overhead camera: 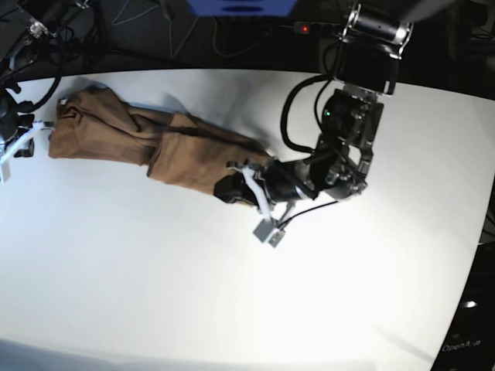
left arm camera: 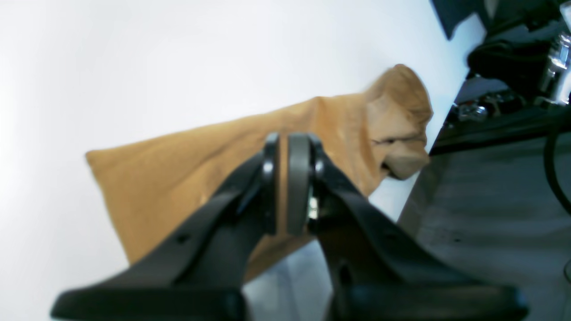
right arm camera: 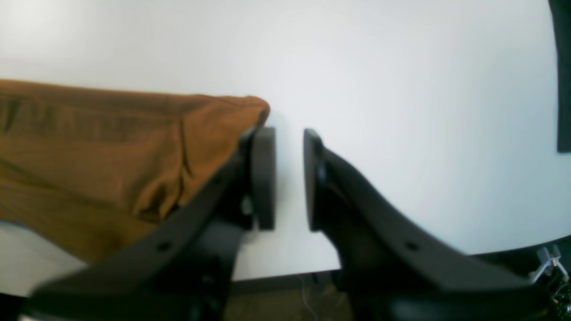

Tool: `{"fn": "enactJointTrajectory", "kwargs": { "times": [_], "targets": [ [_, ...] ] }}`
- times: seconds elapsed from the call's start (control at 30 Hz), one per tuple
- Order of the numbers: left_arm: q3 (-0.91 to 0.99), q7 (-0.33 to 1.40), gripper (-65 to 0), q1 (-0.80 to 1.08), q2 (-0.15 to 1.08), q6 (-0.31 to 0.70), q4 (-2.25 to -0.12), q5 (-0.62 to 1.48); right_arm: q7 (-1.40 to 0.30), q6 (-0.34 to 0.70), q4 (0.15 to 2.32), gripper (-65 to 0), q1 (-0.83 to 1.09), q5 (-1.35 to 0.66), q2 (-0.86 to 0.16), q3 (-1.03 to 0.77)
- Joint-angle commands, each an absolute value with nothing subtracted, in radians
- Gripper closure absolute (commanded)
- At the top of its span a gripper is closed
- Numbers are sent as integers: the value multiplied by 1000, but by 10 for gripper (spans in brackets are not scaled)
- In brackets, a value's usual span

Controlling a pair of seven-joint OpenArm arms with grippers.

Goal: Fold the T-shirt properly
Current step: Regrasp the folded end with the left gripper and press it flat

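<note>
Black curved fingers of the left end effector [left arm camera: 287, 185] fill the foreground of the left wrist view, their pads pressed nearly together, with only a thin sliver of tan showing between them; whether any cloth is pinched there cannot be told. In the right wrist view the right end effector [right arm camera: 289, 178] stands with its pads parted by a clear gap, bare white surface showing through it and nothing between them.

All of this rests on a broad white desk [overhead camera: 232, 294], smooth and evenly lit. Beyond its far edge the base view shows a dark room with tangled cables [overhead camera: 147, 19] and a blue object [overhead camera: 240, 6] at the top; the left wrist view shows grey floor [left arm camera: 486, 214] past the desk's edge.

On the desk lies the T-shirt [overhead camera: 166, 147], tan-brown, gathered into a long rumpled band running from the far left corner area toward the middle in the base view. Its near end sits under and against the left end effector [overhead camera: 232, 185], whose arm reaches in from the top right. From the left wrist camera the T-shirt [left arm camera: 178, 178] stretches away behind the fingers, ending in a bunched lump near the desk's edge. From the right wrist camera the T-shirt [right arm camera: 98, 151] lies just beside the left-hand pad, its rounded end close to the pad's tip.
</note>
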State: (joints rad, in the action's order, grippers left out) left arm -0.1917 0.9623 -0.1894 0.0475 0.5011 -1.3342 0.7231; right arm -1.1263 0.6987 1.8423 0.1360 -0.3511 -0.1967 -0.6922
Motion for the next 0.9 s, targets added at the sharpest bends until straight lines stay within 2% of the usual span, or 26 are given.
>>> {"fn": "enactJointTrajectory", "kwargs": {
  "times": [0.0, 0.33, 0.47, 0.87],
  "targets": [
    [-189, 946, -26, -226, 39, 510, -1326, 737, -1113, 698, 1863, -135, 128, -364, -213, -696],
    [-191, 895, -26, -251, -88, 521, -1188, 404, -1121, 698, 1893, -135, 143, -367, -206, -697],
    [-191, 855, -26, -248, -108, 513, -1159, 311, -1188, 698, 1893, -135, 136, -384, -206, -699],
    [-185, 839, -26, -186, -101, 512, -1159, 127, -1360, 698, 1886, -136, 133, -765, -214, -699]
  ]
}}
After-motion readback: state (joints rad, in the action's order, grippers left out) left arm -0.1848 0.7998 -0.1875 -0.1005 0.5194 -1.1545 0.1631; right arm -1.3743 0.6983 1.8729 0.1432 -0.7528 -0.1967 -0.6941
